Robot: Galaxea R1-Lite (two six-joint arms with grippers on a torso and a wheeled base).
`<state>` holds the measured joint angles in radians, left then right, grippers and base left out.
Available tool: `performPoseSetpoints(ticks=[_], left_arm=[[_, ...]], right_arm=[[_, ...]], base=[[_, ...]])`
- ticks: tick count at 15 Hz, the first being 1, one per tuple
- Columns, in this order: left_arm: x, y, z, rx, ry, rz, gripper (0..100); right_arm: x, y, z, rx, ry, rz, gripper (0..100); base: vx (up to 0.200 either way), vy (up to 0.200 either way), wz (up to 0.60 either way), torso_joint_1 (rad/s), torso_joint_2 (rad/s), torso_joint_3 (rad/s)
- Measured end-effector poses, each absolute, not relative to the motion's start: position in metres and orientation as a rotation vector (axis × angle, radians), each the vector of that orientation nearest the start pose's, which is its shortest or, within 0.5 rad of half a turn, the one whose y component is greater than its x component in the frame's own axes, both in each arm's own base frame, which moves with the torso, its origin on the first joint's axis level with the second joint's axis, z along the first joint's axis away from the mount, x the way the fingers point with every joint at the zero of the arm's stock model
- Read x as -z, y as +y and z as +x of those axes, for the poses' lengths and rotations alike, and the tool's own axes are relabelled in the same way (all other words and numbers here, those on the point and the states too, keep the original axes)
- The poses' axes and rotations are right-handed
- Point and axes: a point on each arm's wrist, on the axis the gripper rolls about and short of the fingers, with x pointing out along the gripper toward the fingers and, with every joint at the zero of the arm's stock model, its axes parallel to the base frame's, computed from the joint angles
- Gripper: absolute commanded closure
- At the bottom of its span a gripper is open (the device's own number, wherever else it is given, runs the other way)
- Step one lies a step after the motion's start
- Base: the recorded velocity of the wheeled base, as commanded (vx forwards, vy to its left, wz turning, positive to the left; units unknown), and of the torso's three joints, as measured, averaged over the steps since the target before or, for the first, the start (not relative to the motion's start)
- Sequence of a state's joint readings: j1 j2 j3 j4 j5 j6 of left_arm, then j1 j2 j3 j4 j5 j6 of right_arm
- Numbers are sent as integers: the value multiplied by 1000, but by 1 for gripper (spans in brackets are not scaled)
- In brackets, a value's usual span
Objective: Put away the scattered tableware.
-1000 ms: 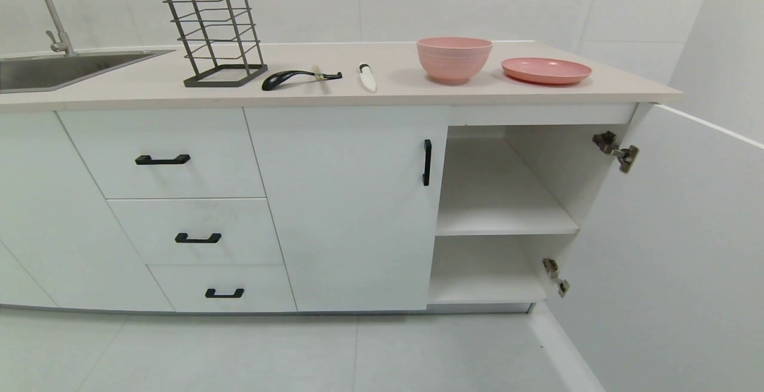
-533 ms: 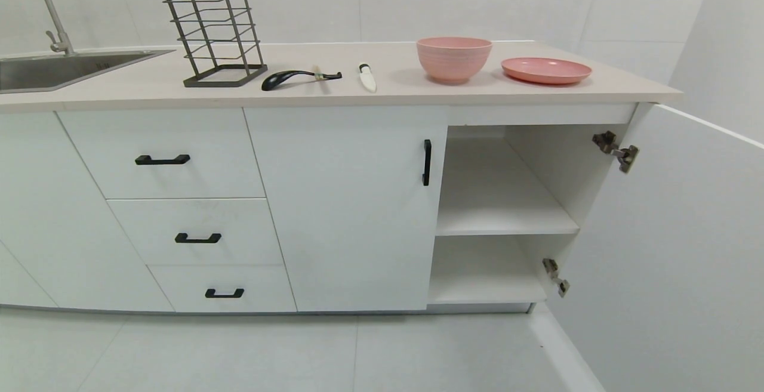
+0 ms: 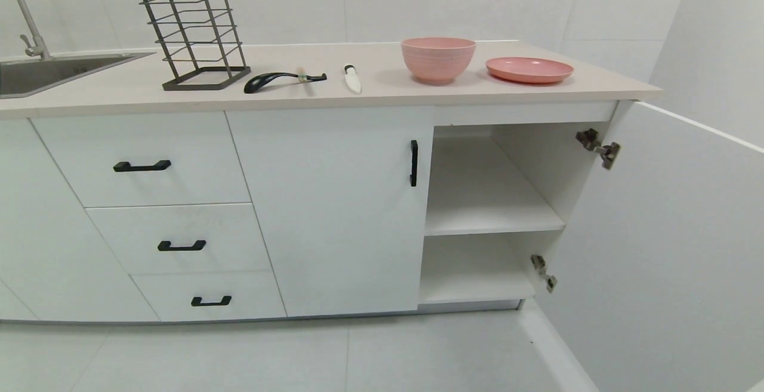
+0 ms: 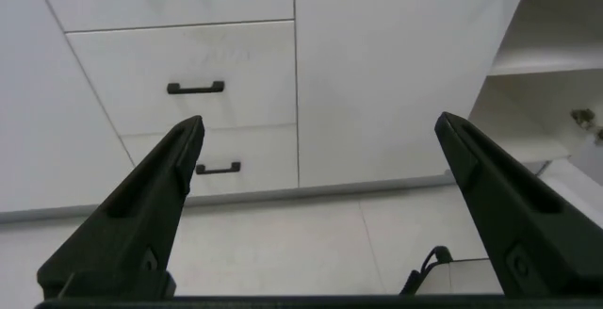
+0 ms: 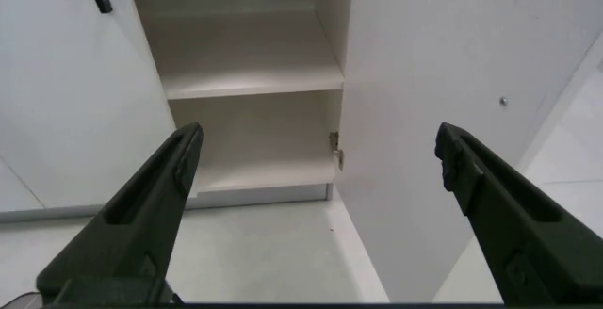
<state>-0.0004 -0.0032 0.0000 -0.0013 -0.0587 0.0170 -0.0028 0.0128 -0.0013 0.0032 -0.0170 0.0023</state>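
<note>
Round pink bowl (image 3: 438,58) and flat plate (image 3: 529,69) sit upper right on the smooth worktop (image 3: 382,90) — left gripper (image 4: 320,125) and right gripper (image 5: 318,132) gape wide.

Left gripper (image 4: 320,125): is held low and pointed forward, with its two dark fingers (image 4: 141,215) spread wide apart, each tapered to a narrow tip. Right gripper (image 5: 318,132): is carried in the same low, forward-pointing pose, its dark fingers (image 5: 499,215) parted to an equally wide gap. In both, the fingers are seen angled outward from the wrist.
</note>
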Motion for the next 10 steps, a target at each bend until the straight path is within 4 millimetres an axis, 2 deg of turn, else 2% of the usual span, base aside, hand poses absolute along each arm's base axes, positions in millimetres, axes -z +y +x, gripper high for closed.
performPoseSetpoints(ticks=[5, 8, 10], left_arm=[[-76, -1, -23, 55, -5, 15, 0], [-76, -1, -23, 57, -5, 12, 0], [-76, -1, -23, 57, -4, 12, 0]], right_arm=[[-76, 0, -22, 19, 15, 3, 0], [-76, 0, -22, 20, 16, 3, 0], [-76, 0, -22, 20, 16, 3, 0]], base=[[200, -200, 0, 3, 1, 2], [200, 0, 0, 7, -1, 1], [0, 0, 0, 0, 0, 0]])
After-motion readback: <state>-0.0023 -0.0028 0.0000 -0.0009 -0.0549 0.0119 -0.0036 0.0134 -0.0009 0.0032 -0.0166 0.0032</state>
